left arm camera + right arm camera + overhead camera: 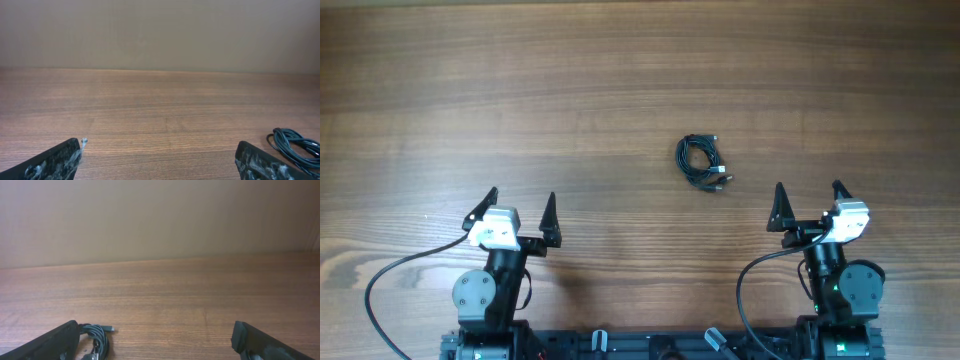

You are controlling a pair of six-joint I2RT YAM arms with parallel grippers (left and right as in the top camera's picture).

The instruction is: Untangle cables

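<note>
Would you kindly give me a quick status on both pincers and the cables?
Left pincer open, empty. Right pincer open, empty. Cables bunched in one knot on the table, ahead-left of right pincer, untouched. Nothing seen in the way.

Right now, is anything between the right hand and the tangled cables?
Nothing. In the overhead view only bare wooden table lies between the open right hand and the cables.

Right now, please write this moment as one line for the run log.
cables: one bunch on table, not held | left gripper: open, empty | right gripper: open, empty, nearer the cables
</note>
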